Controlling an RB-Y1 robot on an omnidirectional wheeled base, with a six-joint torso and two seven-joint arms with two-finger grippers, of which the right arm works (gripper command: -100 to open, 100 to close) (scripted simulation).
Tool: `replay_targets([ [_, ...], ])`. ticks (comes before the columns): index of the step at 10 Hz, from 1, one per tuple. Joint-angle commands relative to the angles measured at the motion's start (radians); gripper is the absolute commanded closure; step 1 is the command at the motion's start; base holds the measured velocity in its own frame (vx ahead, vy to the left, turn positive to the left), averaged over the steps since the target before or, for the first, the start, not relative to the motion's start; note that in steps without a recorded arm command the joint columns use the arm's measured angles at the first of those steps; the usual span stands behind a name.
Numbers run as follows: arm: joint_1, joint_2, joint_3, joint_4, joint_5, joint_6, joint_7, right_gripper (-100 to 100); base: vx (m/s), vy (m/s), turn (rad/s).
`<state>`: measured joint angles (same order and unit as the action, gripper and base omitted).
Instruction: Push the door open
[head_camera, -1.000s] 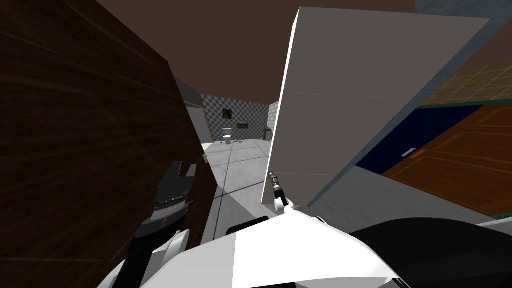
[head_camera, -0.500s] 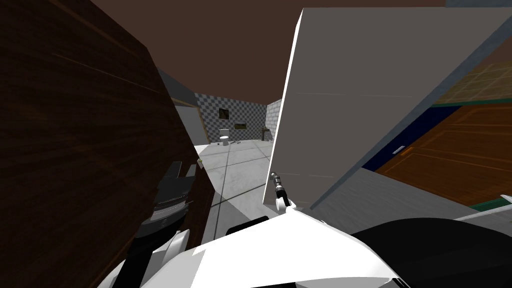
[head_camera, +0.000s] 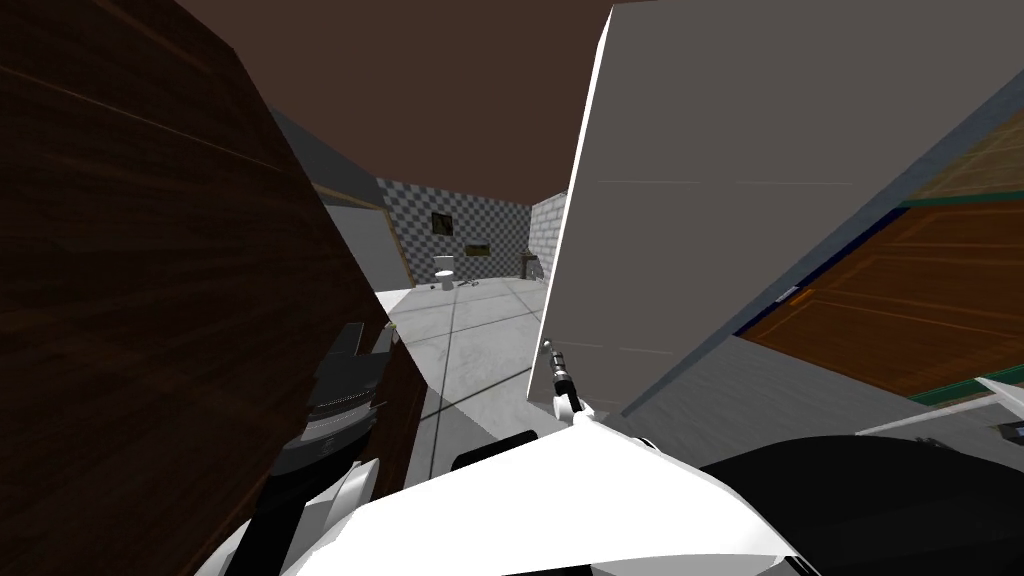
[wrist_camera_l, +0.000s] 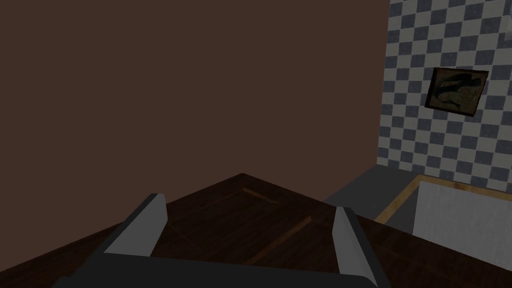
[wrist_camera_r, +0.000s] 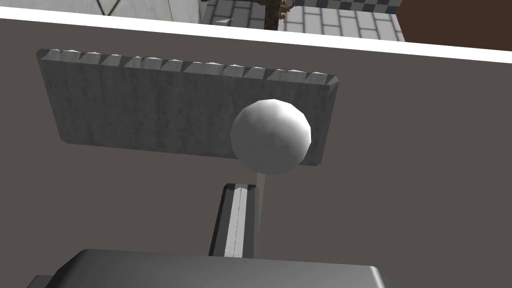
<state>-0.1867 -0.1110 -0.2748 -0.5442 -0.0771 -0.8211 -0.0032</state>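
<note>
- Grey blade fingers of the right gripper (wrist_camera_r: 240, 192) are clenched together and empty. The tips rest against the flat grey door (head_camera: 720, 200), just beside its round pale knob (wrist_camera_r: 270, 136).
- The door stands ajar in the head view's upper right.
- A steady, square push near the knob edge should work best.
- The left gripper (wrist_camera_l: 247, 235) gapes idle over a dark brown wooden panel (head_camera: 150, 300).

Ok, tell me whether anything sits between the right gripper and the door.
Nothing visible does. The right gripper, fingers shut, points at the grey door face, close beside its round knob and backplate.
</note>
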Motion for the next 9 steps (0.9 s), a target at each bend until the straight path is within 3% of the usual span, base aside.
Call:
replay_targets([
  [1, 0.002, 0.005, 0.004, -0.005, 0.002, 0.003, 0.0, -100, -0.217, 0.081, 0.0],
  [4, -0.001, 0.011, 0.011, -0.011, 0.006, 0.006, -0.001, -100, -0.207, 0.111, -0.028],
  [6, -0.005, 0.011, 0.011, -0.003, 0.006, 0.003, -0.001, -100, -0.139, 0.036, -0.016],
  [9, -0.002, 0.01, 0.006, 0.0, 0.003, -0.008, 0.002, -100, 0.143, -0.042, 0.022],
])
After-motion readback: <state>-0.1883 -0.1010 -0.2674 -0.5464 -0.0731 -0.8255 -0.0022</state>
